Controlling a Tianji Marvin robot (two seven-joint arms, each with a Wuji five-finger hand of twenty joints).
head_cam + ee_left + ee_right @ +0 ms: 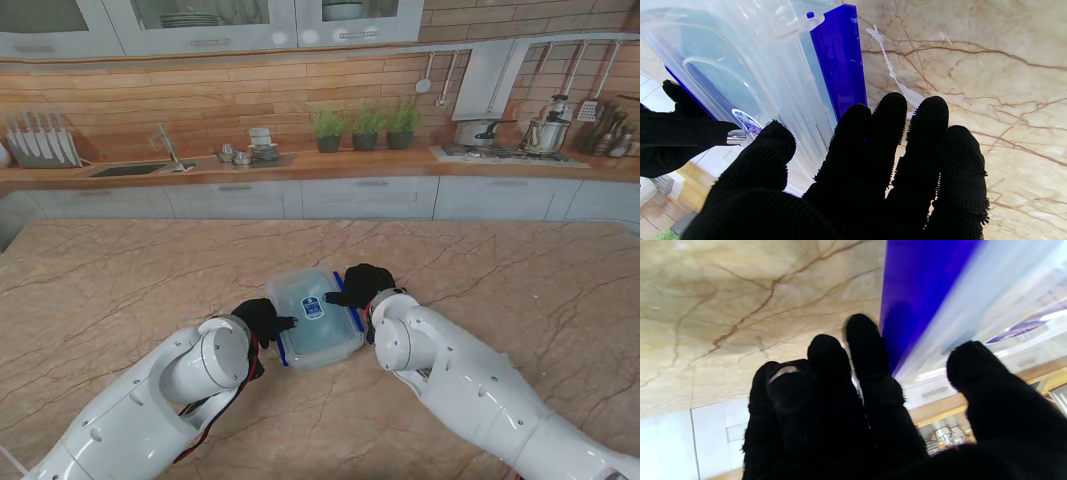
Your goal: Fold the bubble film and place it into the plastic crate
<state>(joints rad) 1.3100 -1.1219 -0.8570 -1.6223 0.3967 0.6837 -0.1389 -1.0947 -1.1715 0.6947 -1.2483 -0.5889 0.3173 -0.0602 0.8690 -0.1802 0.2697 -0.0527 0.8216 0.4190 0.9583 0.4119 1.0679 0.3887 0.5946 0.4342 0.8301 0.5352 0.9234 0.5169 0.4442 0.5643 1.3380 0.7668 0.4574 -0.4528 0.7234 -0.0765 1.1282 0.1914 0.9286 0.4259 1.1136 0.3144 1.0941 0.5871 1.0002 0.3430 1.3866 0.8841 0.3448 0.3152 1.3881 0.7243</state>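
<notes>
- Flanking plastic crate [315, 316], lid on: left hand [262, 320] at its 9 o'clock, right hand [360, 284] at 2, both part shut, gripping it by its sides.
- Bubble film not visible; prob. closing step, next pressing blue clips [838, 60] shut.

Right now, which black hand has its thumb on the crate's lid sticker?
The right hand; its thumb lies over the plastic crate's lid, while the left hand's lies over it too, short of the sticker.

1. The plastic crate [314, 318] is a clear, pale blue-tinted box with a clear lid on top and dark blue clip handles along two opposite sides (a small round blue label sits on the lid).
2. It stands upright on the marble table, turned slightly askew, directly between the left hand [262, 318] and the right hand [360, 285].
3. The bubble film cannot be made out in any view.
</notes>
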